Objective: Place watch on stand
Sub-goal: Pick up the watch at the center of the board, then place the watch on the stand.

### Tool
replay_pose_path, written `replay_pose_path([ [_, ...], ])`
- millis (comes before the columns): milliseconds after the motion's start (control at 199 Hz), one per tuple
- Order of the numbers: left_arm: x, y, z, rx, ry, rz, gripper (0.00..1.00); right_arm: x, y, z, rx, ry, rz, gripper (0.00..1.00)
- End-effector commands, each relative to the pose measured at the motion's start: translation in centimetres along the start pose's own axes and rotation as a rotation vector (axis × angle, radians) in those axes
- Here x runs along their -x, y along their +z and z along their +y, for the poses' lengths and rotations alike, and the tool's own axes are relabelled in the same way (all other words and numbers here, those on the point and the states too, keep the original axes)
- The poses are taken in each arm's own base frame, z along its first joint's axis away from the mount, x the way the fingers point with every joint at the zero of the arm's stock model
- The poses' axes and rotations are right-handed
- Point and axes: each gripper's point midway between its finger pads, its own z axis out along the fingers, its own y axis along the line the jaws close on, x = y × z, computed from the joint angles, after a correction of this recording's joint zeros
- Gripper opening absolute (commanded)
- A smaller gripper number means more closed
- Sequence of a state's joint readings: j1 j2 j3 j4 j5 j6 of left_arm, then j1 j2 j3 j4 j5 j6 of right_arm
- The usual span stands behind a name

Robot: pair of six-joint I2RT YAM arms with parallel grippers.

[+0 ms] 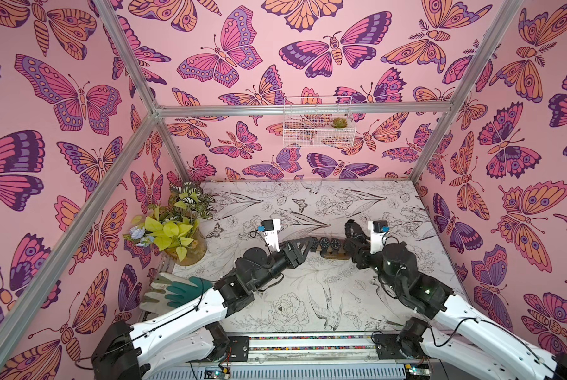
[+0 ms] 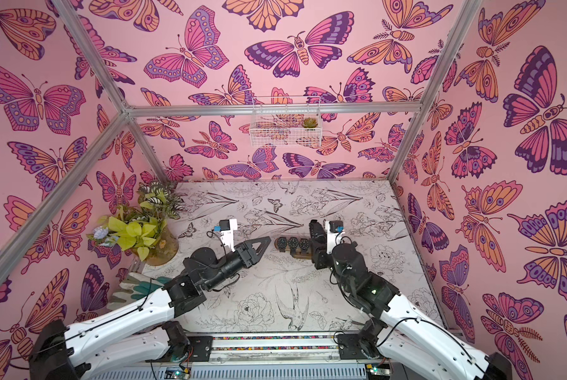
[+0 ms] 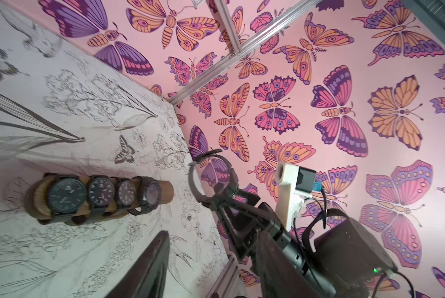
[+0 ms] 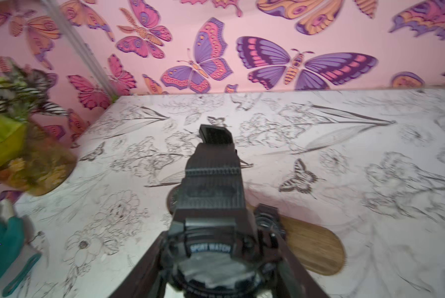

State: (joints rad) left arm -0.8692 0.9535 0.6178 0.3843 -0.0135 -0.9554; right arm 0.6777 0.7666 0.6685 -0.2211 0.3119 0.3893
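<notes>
— What sat in what?
— The wire basket (image 1: 288,131) on the back wall held a small succulent (image 1: 339,122). The stand (image 3: 165,191) carried four watches (image 3: 101,192), one end bare.
— And the watch (image 4: 211,265)?
— Clamped in the right gripper (image 3: 217,193), just off that bare end. The left gripper (image 2: 265,242) was near the other end; its jaws were about half open. Bare table (image 1: 308,296) ran from the stand to the near edge.
</notes>
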Motion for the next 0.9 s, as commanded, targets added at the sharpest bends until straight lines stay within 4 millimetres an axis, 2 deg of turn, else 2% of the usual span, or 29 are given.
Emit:
replay_pose_path([
  [0,0.9,-0.4,3.8,0.182,0.144,0.046,0.59,-2.6,-1.0,-4.1,-0.121,0.055,0.238,0.49],
  [156,1.4,1.6,8.3,0.261,0.117,0.203,0.59,-3.7,-0.8,-8.5,-0.251,0.141,0.411,0.51],
  [221,0.8,2.8,9.8,0.270,0.096,0.274,0.59,-4.3,-0.8,-10.0,-0.317,0.150,0.469,0.51],
  [271,0.6,3.5,10.7,0.281,0.097,0.311,0.59,-4.6,-0.6,-10.8,-0.344,0.156,0.504,0.51],
  [281,0.1,3.9,11.6,0.300,0.091,0.331,0.59,-4.7,-0.6,-11.0,-0.349,0.159,0.512,0.51],
  [307,-0.4,4.3,12.4,0.312,0.092,0.353,0.59,-4.8,-0.5,-11.3,-0.360,0.160,0.523,0.51],
  [377,-0.9,5.2,13.7,0.328,0.110,0.388,0.60,-5.1,0.0,-12.2,-0.385,0.163,0.541,0.51],
  [518,-1.5,6.5,15.7,0.356,0.113,0.424,0.61,-6.7,1.6,-12.7,-0.381,0.166,0.626,0.51],
  [668,-2.5,7.7,16.4,0.332,0.110,0.470,0.63,-7.9,2.8,-12.5,-0.347,0.180,0.699,0.51],
  [900,-3.7,8.9,17.1,0.289,0.083,0.512,0.61,-8.3,4.1,-12.1,-0.314,0.206,0.743,0.51],
])
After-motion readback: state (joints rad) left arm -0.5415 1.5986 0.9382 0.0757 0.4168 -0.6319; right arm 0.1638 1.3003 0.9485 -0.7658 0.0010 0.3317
